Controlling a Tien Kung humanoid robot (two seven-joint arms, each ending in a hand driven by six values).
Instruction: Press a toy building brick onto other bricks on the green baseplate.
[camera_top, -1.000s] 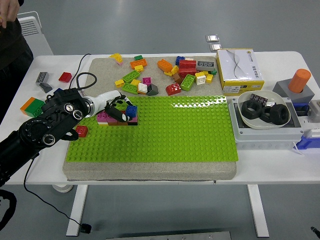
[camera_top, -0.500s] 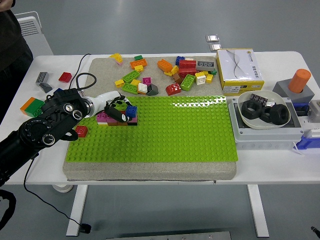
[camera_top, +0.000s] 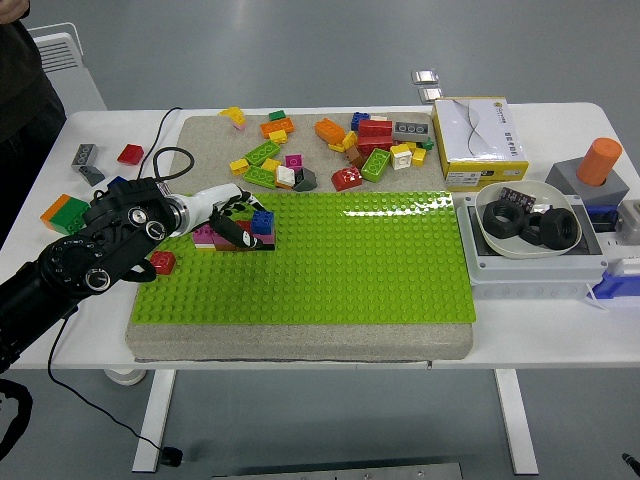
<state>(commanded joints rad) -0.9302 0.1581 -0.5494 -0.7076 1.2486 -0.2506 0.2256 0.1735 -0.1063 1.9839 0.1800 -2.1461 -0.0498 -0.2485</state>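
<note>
**One robot hand over the brick stack, left rear corner of the baseplate**

One arm only is in play — the left, black and jointed, entering from the lower left and ending in the left robot hand (camera_top: 232, 222), whose dark fingers (camera_top: 243, 232) are curled down over a small cluster of bricks (camera_top: 240, 234). A blue brick (camera_top: 264, 222) sits at the right edge of that cluster, just beside the fingertips and touching them or nearly so; pink and magenta bricks lie beneath and to the left. Whether the fingers actually grip the blue brick or merely bear on top of it cannot be told from this height.

The cluster stands on the green baseplate (camera_top: 380, 260) at its far left corner, close to the back edge. The deciding relation is vertical — the robot hand lies directly above the stack, so the pressing move, by my judgement, calls for a straight downward push rather than any sideways reach. The blue brick's long axis appears to run front to back, though it is small and partly hidden.

A loose red brick (camera_top: 163, 262) rests on the baseplate near the wrist. Spare bricks (camera_top: 340, 145) are scattered behind the baseplate on the worktop (camera_top: 560, 325). The right arm is out of view.
</note>
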